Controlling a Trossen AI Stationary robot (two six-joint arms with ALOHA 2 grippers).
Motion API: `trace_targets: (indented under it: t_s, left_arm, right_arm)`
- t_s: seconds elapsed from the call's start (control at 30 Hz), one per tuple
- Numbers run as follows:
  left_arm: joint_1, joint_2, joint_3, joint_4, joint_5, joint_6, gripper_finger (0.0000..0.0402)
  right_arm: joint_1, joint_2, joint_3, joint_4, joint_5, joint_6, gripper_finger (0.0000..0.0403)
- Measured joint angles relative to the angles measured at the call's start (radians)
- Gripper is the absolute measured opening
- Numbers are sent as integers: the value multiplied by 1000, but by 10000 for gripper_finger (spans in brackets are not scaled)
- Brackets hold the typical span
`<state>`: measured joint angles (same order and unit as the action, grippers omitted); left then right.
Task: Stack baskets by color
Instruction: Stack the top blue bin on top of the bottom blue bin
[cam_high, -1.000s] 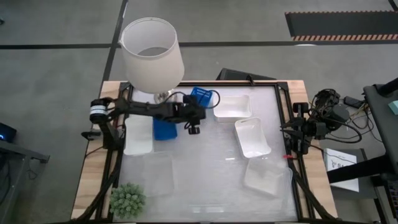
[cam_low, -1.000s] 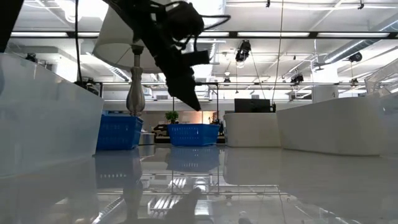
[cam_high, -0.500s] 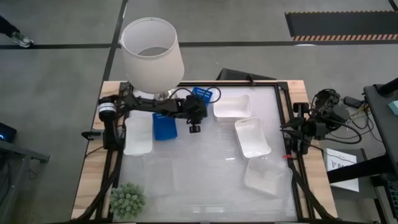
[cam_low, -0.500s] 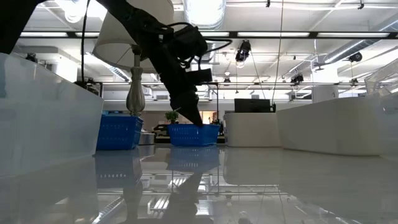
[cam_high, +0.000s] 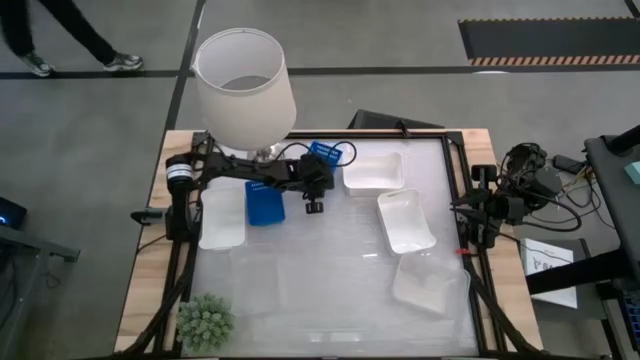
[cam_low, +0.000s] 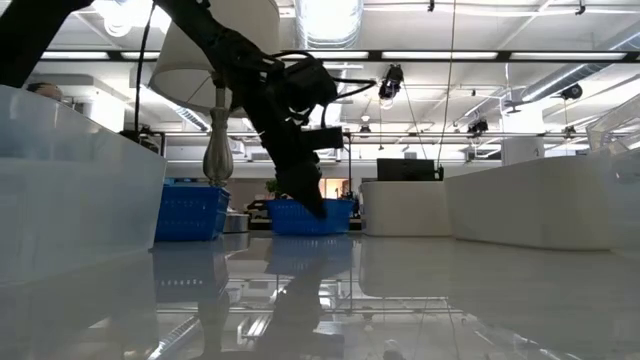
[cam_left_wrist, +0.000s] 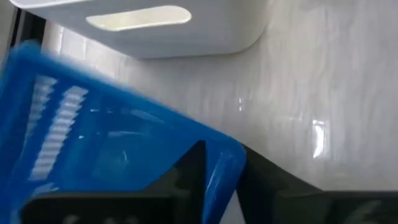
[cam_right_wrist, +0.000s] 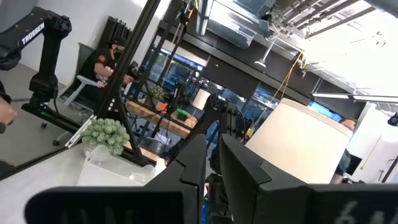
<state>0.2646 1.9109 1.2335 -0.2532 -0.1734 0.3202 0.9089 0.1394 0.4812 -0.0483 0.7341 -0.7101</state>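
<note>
Left gripper clamping jaws on far blue basket rim (right arm parked, jaws pinched shut); next, lifting onto other blue basket.

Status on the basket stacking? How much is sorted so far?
Done: nothing looks stacked yet in the high view.

In hand: the left gripper has its fingers astride the wall of the far blue basket, seen closing on it in the left wrist view.

Left: carry it onto the other blue basket, then pair up the white baskets and the clear baskets. The right gripper waits at the table's right edge.
</note>
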Motion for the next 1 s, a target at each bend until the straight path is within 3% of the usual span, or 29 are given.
trace_targets:
  t_s: [0.13, 0.57, 0.77, 1.0]
  left_arm:
    - [-2, -12, 0, 0, 2, -11, 8]
    - [-111, -113, 36, -20, -50, -56, 0]
    - [-198, -219, 35, -55, -71, -222, 0]
    - [-363, -346, 34, -217, -78, -425, 0]
  right_arm:
    - [0, 0, 0, 0, 0, 0, 38]
    - [0, 0, 0, 0, 0, -6, 38]
    - [0, 0, 0, 0, 0, 5, 38]
    - [0, 0, 0, 0, 0, 11, 38]
